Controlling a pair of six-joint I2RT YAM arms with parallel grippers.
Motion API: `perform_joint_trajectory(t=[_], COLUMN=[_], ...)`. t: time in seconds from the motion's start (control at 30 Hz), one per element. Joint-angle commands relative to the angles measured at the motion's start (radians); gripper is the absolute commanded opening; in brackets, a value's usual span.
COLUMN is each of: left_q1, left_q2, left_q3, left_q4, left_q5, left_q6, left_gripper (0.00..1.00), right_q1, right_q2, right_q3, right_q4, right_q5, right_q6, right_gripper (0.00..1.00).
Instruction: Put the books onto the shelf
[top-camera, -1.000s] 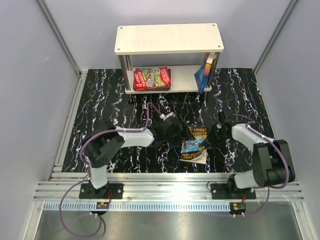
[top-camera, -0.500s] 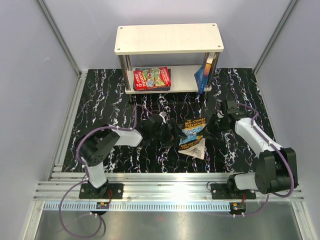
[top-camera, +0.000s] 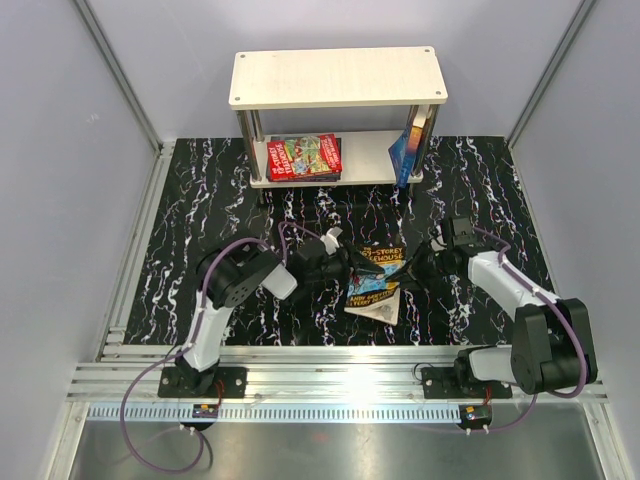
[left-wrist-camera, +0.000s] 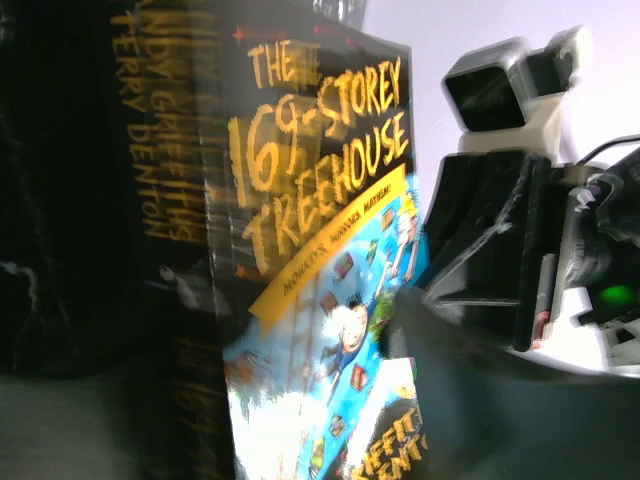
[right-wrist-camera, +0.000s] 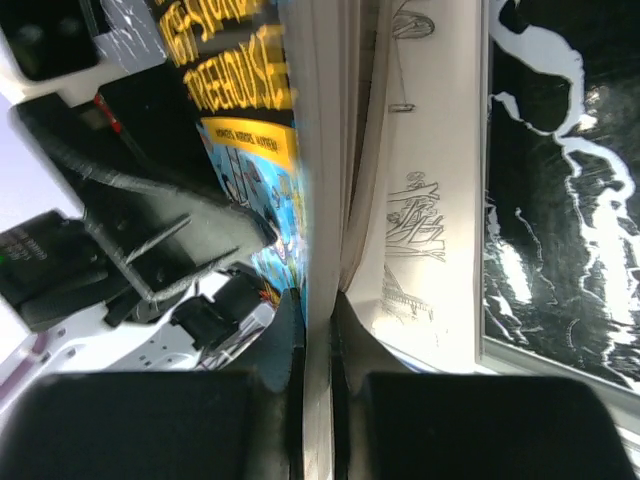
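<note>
Right tool (right-wrist-camera: 318, 395) clamped narrow on the page edge of the dark Treehouse book (top-camera: 378, 282). The book was already tilted a second ago and is now tipped up off the worktop (top-camera: 200, 200). Left tool (top-camera: 347, 268) has swung in against the cover, jaws narrowing; can't tell if it grips. Book sits mid-worktop, well short of the shelf (top-camera: 335, 78), so the lift is still to do.

Between left tool (top-camera: 347, 268) and right tool (top-camera: 413, 268), the book (top-camera: 378, 282) — shelf (top-camera: 336, 78) behind.

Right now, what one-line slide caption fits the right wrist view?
Right pincer clamps the Treehouse book by its cover and first pages, the rest splaying open over the marbled table.
</note>
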Motion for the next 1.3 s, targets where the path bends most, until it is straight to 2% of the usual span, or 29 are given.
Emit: perform_joint_trajectory(t=[0.0,0.03,0.17,0.23,0.27,0.3,0.33,0.37,0.4,0.47,0.5,0.57,0.8,0.87,0.93,1.03,1.2,1.27], left_q1=[-0.004,-0.003,0.000,0.002,0.002,0.002,0.000,-0.003,-0.004,0.003,0.009,0.022,0.023,0.025,0.025,0.025,0.025,0.023], left_q2=[0.029,0.024,-0.040,-0.113,-0.144,-0.211,-0.244,-0.267,-0.287,-0.293,-0.299,-0.307,-0.328,-0.344,-0.351,-0.342,-0.309,-0.301], left_q3=[0.021,0.012,0.010,0.032,0.050,0.108,0.161,0.214,0.317,0.370,0.400,0.409,0.400,0.397,0.398,0.409,0.381,0.384], left_q4=[0.380,0.383,0.257,0.027,-0.083,-0.375,-0.560,-0.742,-1.027,-1.168,-1.233,-1.270,-1.257,-1.231,-1.218,-1.187,-1.010,-1.008], left_q5=[0.067,0.083,0.142,0.160,0.163,0.154,0.077,0.017,-0.037,-0.108,-0.113,-0.125,-0.072,-0.047,-0.024,0.025,0.119,0.122], left_q6=[-0.161,-0.161,-0.064,0.020,0.148,0.234,0.332,0.513,0.583,0.692,0.715,0.750,0.778,0.777,0.777,0.761,0.666,0.662], left_gripper=[0.49,0.39,0.24,0.21,0.21,0.15,0.09,0.03,0.00,0.04,0.29,0.42,0.64,0.75,0.74,0.62,0.59,0.58], right_q1=[0.010,0.009,0.012,0.010,0.010,0.010,0.010,0.010,0.010,0.010,0.010,0.010,0.010,0.010,0.010,0.010,0.010,0.009], right_q2=[-0.027,-0.024,-0.015,-0.004,-0.003,0.000,0.002,0.002,0.002,0.000,0.000,0.000,-0.001,-0.004,-0.010,-0.014,-0.011,-0.010], right_q3=[-0.008,-0.004,0.038,0.061,0.067,0.076,0.078,0.079,0.079,0.079,0.082,0.085,0.084,0.078,0.071,0.061,0.065,0.073], right_q4=[0.060,0.041,-0.034,-0.064,-0.081,-0.091,-0.098,-0.106,-0.109,-0.111,-0.112,-0.109,-0.100,-0.100,-0.097,-0.094,-0.091,-0.092], right_q5=[-0.075,-0.060,-0.020,0.011,0.026,0.034,0.041,0.050,0.054,0.064,0.066,0.066,0.066,0.066,0.066,0.066,0.063,0.064], right_q6=[0.008,-0.009,-0.064,-0.084,-0.098,-0.102,-0.107,-0.112,-0.112,-0.112,-0.112,-0.110,-0.107,-0.109,-0.106,-0.106,-0.101,-0.106], right_gripper=[0.00,0.00,0.00,0.00,0.00,0.00,0.00,0.00,0.00,0.00,0.00,0.00,0.00,0.00,0.00,0.00,0.00,0.00])
